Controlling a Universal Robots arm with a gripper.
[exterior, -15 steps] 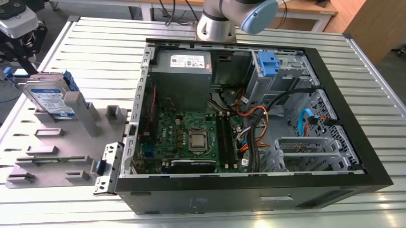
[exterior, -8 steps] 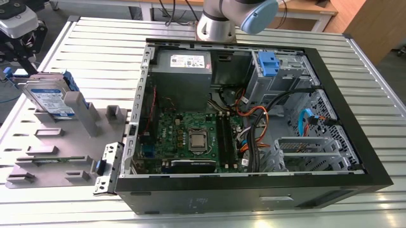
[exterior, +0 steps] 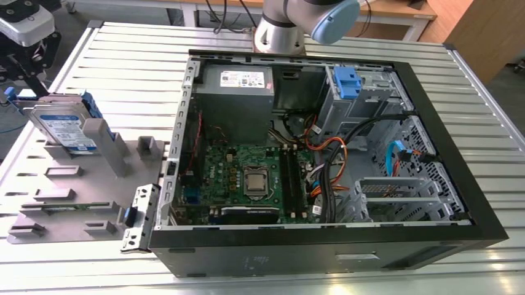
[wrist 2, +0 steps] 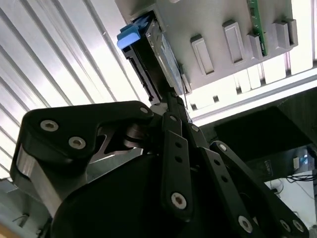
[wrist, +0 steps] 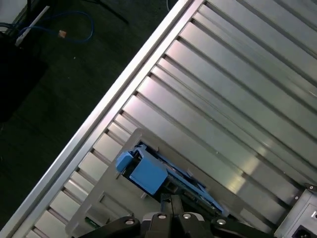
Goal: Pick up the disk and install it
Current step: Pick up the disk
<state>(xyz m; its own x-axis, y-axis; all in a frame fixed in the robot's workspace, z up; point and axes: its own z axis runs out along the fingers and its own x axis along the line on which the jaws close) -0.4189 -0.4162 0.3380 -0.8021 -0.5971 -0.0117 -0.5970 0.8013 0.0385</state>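
Observation:
The disk [exterior: 64,128] is a silver-grey drive with a blue-and-white label and blue rails. It stands on edge in a slot of the grey holder tray [exterior: 78,203], at the exterior view's left. My gripper [exterior: 23,69] hangs just above and behind the disk, apart from it. In both wrist views the black fingers meet at their tips, shut with nothing between them. The gripper [wrist 2: 172,99] points at the disk [wrist 2: 157,47], whose blue handle [wrist: 144,172] lies just beyond the gripper [wrist: 171,201].
An open computer case [exterior: 328,153] lies on the slatted metal table [exterior: 131,55], with a motherboard, cables, a grey power supply [exterior: 236,83] and a blue bracket [exterior: 346,83] at its drive bay. The table edge and dark floor [wrist: 44,74] are close beside the holder tray.

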